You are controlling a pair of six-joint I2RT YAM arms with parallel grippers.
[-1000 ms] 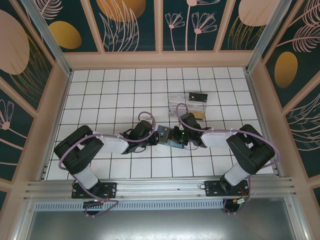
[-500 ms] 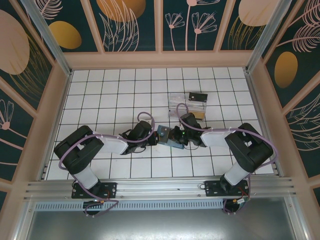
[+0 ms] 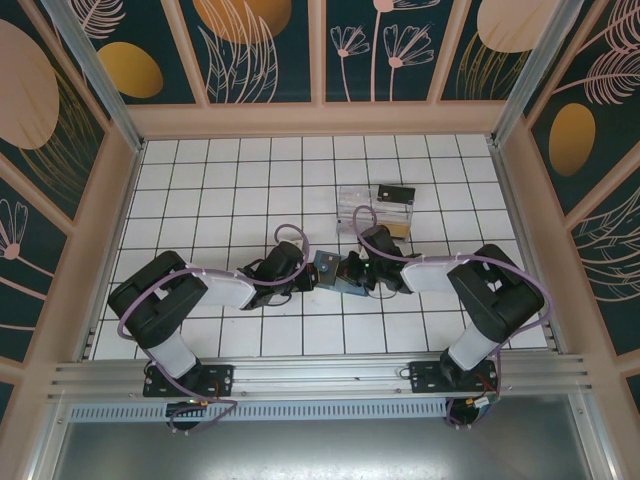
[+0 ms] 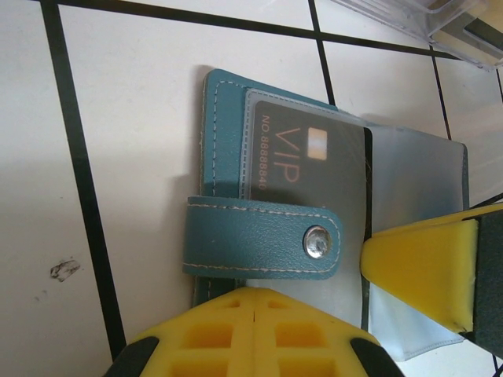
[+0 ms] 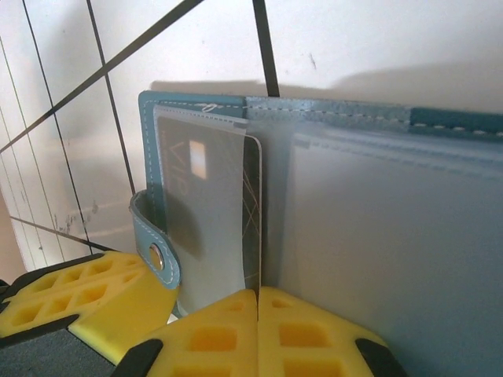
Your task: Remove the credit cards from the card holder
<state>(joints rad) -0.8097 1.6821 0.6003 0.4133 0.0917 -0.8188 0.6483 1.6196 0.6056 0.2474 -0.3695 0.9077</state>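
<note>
Fingers L+R closed at card holder; long axis L-R.

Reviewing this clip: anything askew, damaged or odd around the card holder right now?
Nothing damaged or spilled. The card holder lies open, its snap strap folded across the VIP card, which sits in its clear sleeve. One small dark scuff marks the tile beside it.

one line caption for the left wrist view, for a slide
Open teal card holder, dark VIP card in its clear sleeve, left end effector shut just below the snap strap.
</note>
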